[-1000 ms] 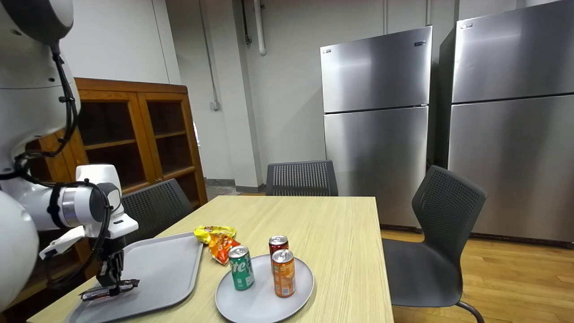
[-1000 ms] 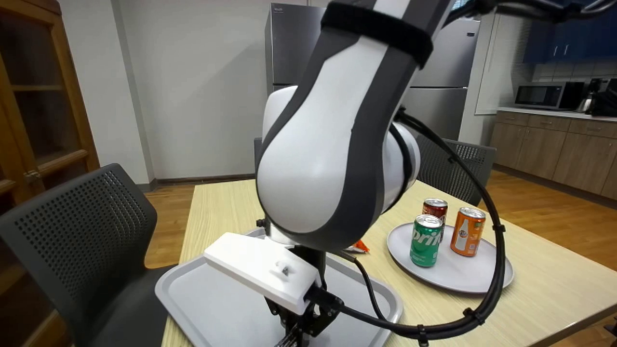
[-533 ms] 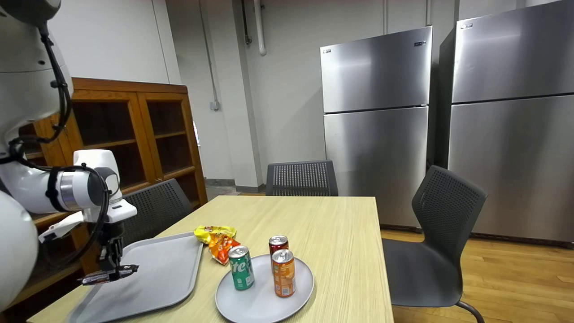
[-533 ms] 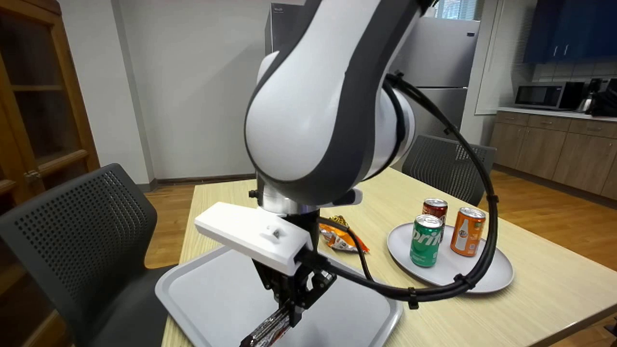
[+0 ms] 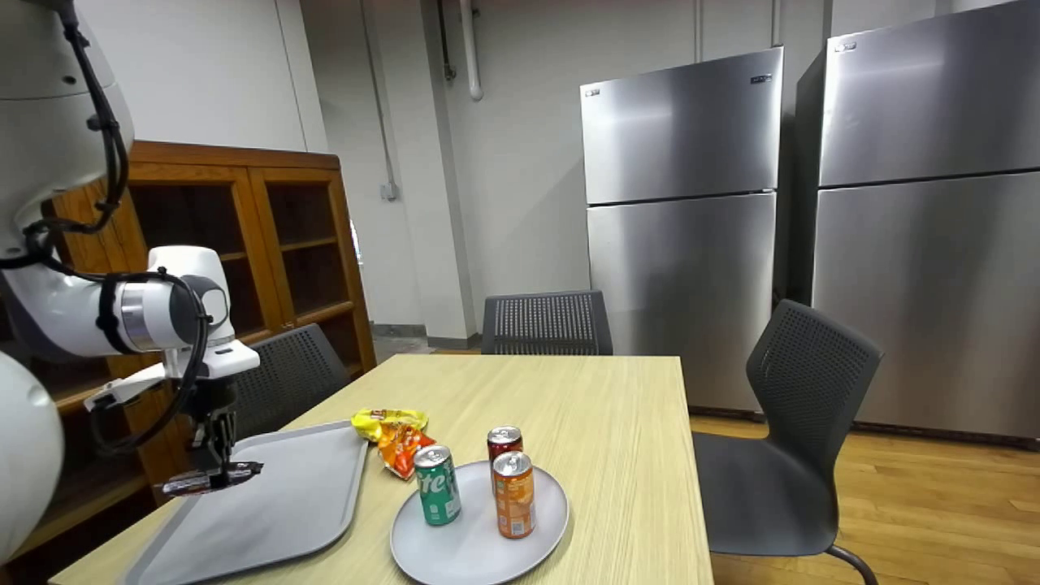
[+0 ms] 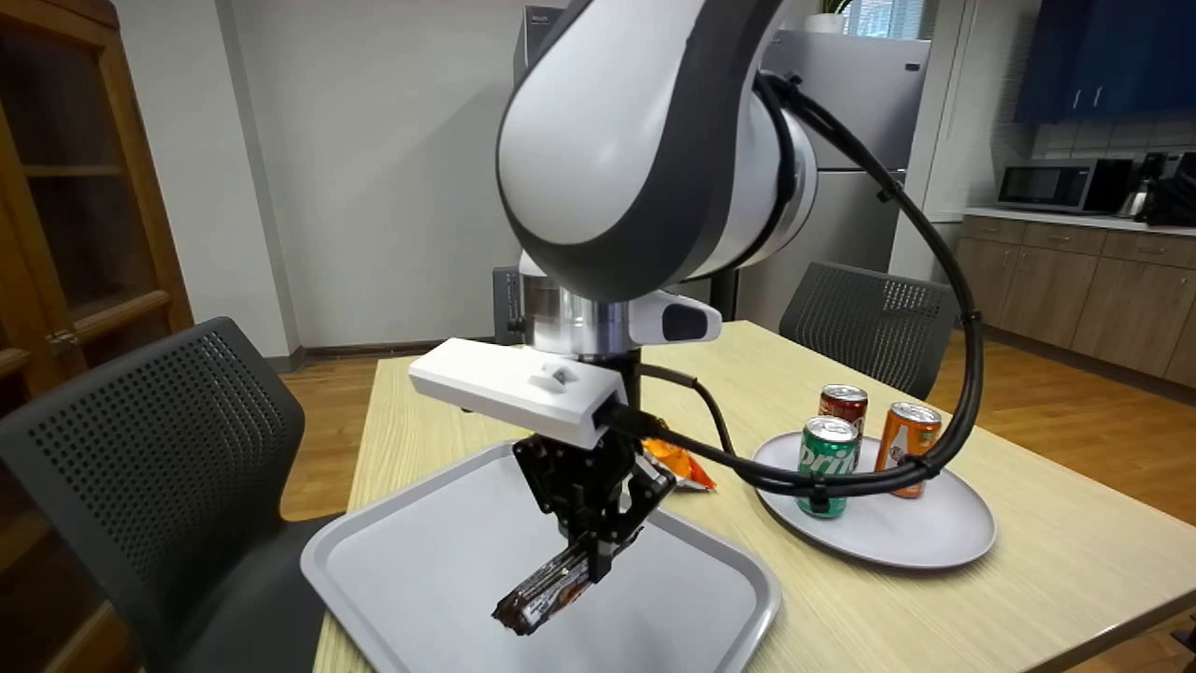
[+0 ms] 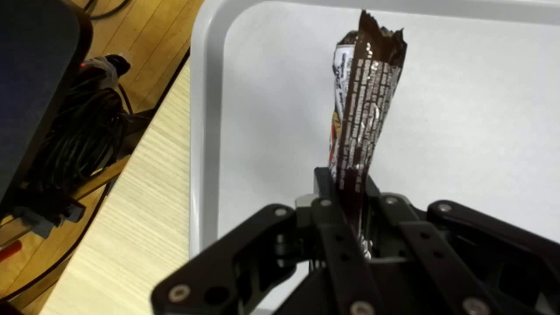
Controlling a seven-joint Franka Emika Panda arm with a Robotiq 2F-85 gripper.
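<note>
Brown-wrapped bar (image 6: 549, 591) higher above tray (image 6: 416, 565)

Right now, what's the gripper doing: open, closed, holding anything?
Gripper: closed on a brown wrapped bar, held over the gray tray.

Steel fridges (image 5: 682, 236), pale wall (image 5: 520, 187), wooden cabinet (image 5: 264, 244), plank floor (image 5: 934, 504).

This looks like a break room or shared kitchen. Two steel refrigerators (image 5: 682, 236) stand by the wall (image 5: 520, 187), a microwave (image 6: 1046, 185) sits on a counter (image 6: 1046, 218) below blue cabinets (image 6: 1107, 70), and perforated dark chairs (image 5: 800, 406) surround a pale table (image 5: 552, 406).
</note>
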